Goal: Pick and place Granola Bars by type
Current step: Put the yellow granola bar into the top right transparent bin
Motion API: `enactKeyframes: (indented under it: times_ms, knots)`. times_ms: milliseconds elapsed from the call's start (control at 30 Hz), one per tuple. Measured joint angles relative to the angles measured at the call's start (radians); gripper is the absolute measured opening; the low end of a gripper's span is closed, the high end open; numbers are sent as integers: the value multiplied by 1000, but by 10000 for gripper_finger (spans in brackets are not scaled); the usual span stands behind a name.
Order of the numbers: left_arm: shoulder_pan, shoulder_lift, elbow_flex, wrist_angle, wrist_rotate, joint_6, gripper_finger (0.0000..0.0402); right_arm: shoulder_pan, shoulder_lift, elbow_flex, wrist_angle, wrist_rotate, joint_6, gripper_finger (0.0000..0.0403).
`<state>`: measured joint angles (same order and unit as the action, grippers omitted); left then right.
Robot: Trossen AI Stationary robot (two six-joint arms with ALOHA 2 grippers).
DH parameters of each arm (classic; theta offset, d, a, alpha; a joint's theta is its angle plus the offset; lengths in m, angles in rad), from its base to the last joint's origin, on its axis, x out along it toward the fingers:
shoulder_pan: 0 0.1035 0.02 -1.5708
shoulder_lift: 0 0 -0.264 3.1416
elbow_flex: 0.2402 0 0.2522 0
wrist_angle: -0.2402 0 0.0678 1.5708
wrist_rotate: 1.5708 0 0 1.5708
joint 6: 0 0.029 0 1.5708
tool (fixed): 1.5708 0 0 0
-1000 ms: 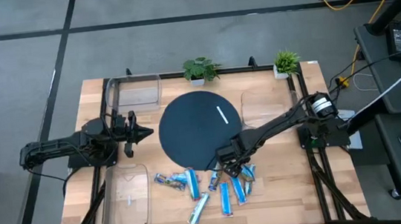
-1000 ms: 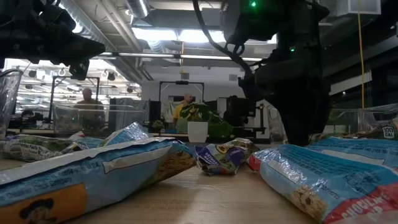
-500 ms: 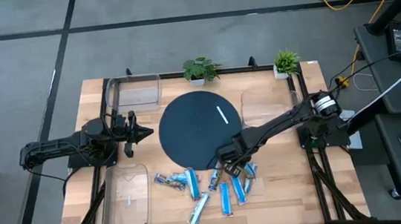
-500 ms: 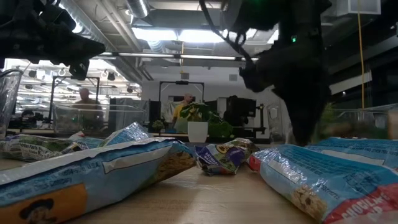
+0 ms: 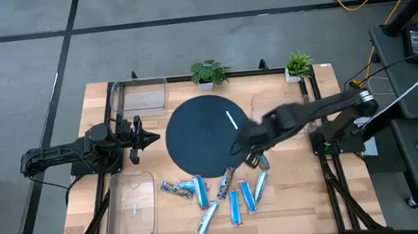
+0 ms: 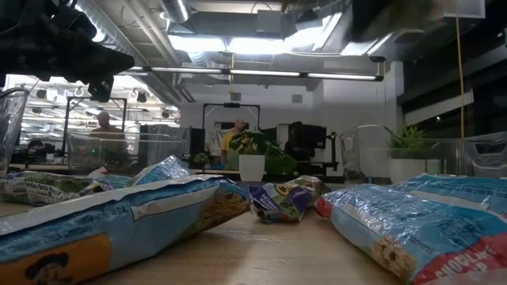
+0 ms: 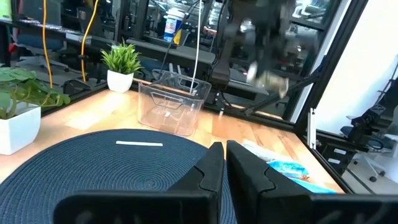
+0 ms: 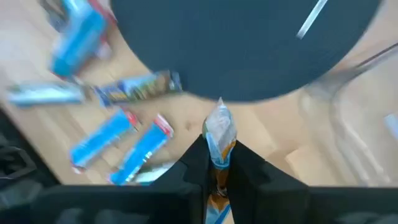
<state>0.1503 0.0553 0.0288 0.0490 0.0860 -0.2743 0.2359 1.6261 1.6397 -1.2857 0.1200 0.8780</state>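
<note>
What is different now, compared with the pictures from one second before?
The right gripper has shut on a granola bar, lifted it from the pile and swung up toward the round mat. The other bars, the bins and the shut left gripper stayed in place.

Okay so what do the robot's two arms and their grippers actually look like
Both arms are dark, near-black jointed links. The left arm ends in the left gripper, two matte black wedge-shaped fingers that taper to blunt tips. The right gripper has the same black angular fingers. The right arm carries a pale silver-white band near its base joint, with dark cables beside it.
</note>
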Motion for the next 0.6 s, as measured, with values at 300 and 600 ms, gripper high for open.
enactKeyframes:
  times_ms: [300,600]
  knots:
    - [0,0,0,0,-3,19,12,-7,-186,172,-123,187,1,33]
    - [0,0,0,0,-15,28,14,-16,-268,183,-201,230,-21,24]
